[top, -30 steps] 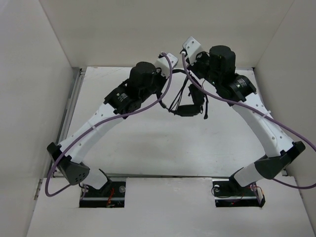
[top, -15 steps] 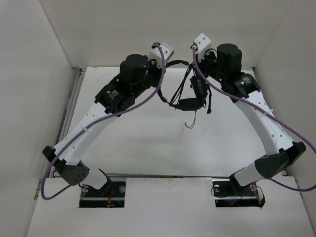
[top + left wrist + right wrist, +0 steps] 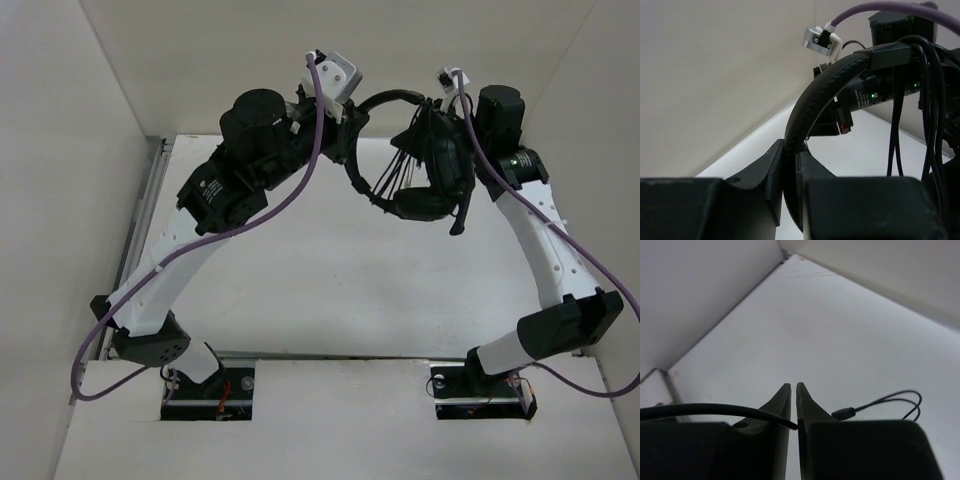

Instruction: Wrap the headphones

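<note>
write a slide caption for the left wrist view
Left gripper clamps the headphones by their band, cable strands hanging to the right.

The black headphones (image 3: pixel 425 198) hang in the air over the far part of the table (image 3: pixel 300 290), near 12 o'clock in the top view. The thin padded headband (image 3: pixel 372 100) curves round toward 9 o'clock, its edge pinched in the left tool (image 3: pixel 790 157). The earcups sit at the loop's 4 o'clock side. Thin cable (image 3: pixel 397 168) is strung across the loop in several strands, and one end carries a small plug (image 3: pixel 842 414).
</note>
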Robot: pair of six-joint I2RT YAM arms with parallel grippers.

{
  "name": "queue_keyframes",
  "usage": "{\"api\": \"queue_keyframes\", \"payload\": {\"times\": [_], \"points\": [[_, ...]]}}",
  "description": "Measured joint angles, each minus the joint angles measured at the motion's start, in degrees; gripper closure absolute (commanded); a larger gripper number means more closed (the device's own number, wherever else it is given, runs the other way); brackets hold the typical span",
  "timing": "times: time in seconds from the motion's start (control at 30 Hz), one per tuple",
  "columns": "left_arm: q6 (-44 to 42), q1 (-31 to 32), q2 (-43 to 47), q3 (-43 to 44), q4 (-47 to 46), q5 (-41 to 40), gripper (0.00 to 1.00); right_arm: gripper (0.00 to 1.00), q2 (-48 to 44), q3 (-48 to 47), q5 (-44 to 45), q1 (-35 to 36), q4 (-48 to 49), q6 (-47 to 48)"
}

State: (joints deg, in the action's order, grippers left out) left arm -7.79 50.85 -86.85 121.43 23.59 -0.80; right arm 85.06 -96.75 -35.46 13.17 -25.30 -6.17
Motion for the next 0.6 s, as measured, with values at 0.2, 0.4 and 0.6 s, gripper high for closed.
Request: {"api": "queue_keyframes", "payload": {"times": [0.2,0.4,0.6], "points": [[1.4,0.9,-4.2,6.2,0.5,0.9,0.97,0.82,-1.2,9.3,-11.7,-0.2,10.4,-14.6],[3.6,0.7,-7.8,13.1,2.1,1.1,0.97,0.78,-1.2,15.9,-16.5,0.8,16.7,-21.2],[4.2,0.7,-9.8,17.8,2.9,1.1,0.97,0.77,-0.9,16.0,-18.9,1.9,21.3,-23.3]]}}
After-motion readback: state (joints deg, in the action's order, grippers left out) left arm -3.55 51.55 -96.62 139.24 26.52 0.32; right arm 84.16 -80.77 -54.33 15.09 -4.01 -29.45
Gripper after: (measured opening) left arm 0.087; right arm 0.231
